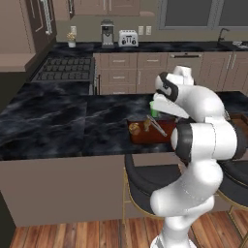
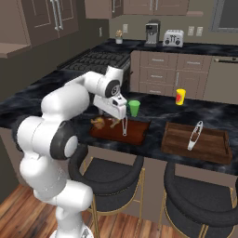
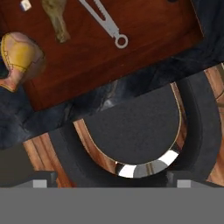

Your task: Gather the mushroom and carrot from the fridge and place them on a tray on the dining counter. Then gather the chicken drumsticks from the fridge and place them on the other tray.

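Black marble, red-brown wood

The bench (image 2: 56, 88) is black with white veins; the near tray (image 2: 135, 132) red-brown, the drumstick (image 3: 17, 57) golden, the cup (image 2: 134, 108) green, the stool seats (image 2: 109, 174) black.

Warm wood-plank floor (image 1: 72, 235). Taupe base cabinets with drawers (image 1: 121, 72) along the back wall under a black veined countertop (image 2: 195, 49); on it a silver coffee machine (image 1: 107, 33), a white toaster (image 1: 128, 38) and a small potted plant (image 1: 71, 38). Black gas cooktop (image 1: 65, 68) at left. Brown upper cabinets (image 2: 51, 18). Dark window (image 1: 203, 12) above a sink faucet (image 1: 222, 33). Black round gold-legged stools (image 2: 111, 179) in front.
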Available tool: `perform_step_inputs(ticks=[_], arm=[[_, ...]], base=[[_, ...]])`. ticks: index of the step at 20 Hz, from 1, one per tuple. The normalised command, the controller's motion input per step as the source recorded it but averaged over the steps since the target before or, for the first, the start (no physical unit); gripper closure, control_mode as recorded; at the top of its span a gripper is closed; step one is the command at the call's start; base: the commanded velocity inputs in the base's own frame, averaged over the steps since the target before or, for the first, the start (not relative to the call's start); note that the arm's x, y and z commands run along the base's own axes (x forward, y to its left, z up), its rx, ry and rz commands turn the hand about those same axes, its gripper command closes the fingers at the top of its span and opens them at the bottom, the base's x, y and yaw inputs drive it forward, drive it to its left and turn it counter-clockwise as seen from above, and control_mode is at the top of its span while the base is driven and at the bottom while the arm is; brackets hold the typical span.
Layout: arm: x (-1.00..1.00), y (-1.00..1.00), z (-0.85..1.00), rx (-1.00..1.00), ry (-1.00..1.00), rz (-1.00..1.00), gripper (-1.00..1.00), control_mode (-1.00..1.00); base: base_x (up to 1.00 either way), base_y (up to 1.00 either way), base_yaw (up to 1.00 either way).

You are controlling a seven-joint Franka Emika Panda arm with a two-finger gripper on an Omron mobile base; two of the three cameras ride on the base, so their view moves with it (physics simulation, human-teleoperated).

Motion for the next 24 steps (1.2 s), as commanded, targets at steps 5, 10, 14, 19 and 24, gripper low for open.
perform_step_inputs(ticks=[5, 10, 14, 19, 24], arm=[[-0.8, -0.22, 0.32, 0.0, -0.07, -0.04, -1.0, -1.0], [-0.83, -0.27, 0.1, 0.0, -0.02, 0.0, -1.0, -1.0], [-0.04, -0.01, 0.0, 0.0, 0.01, 0.0, -1.0, -1.0], [-0.36, 0.0, 0.0, 0.0, -0.09, -0.03, -1.0, -1.0], [-1.0, -0.03, 0.16, 0.0, -0.3, -0.02, -1.0, -1.0]], base=[[0.0, 0.0, 0.0], [0.0, 0.0, 0.0], [0.0, 0.0, 0.0], [0.0, 0.0, 0.0], [0.0, 0.0, 0.0]])
